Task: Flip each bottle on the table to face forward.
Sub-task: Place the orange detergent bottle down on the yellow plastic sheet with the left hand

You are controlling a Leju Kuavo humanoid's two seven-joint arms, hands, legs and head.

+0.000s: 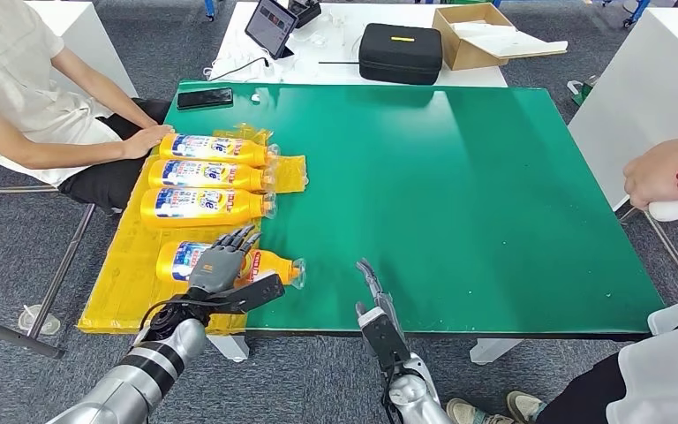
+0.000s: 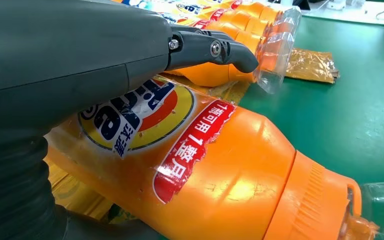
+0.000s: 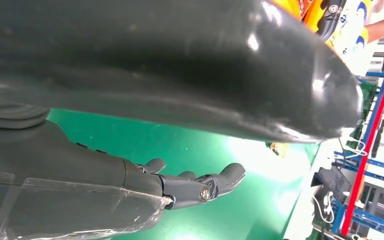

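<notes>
Bottles lie in a row on the green worktop (image 1: pixel 459 177), four orange ones on their sides over yellow sheeting (image 1: pixel 124 283), caps toward the middle of the worktop. From the head view, your left robot hand (image 1: pixel 219 265) rests on top of the nearest bottle (image 1: pixel 269 263), fingers draped over its body; whether it is truly gripped or only touched, you cannot tell from here. The other three bottles (image 1: pixel 203 177) lie just beyond the fingertips, labels up. Your right robot hand (image 1: pixel 372 291) hovers at the near worktop edge, off to the cap side of the left robot hand, holding nothing with fingers extended. A seated person's hand (image 1: pixel 146 140) touches the farthest bottle; another person's hand (image 1: pixel 658 172) sits well beyond the right robot hand, at the worktop's right edge.

From the left wrist view, the robot hand's palm covers the upper part of the nearest bottle's printed label (image 2: pixel 145 115), and one finger (image 2: pixel 220 50) reaches past toward the next bottle (image 2: pixel 215 75). Because a printed face is already showing, judge first whether this bottle needs turning at all. If it does, close around the body, not the slick label, and roll it toward you so it does not knock its neighbour.

From the right wrist view, the right robot hand's fingers (image 3: pixel 200 185) hang apart above the worktop, empty. Keep it clear, or bring it in beside the cap to steady the roll.
</notes>
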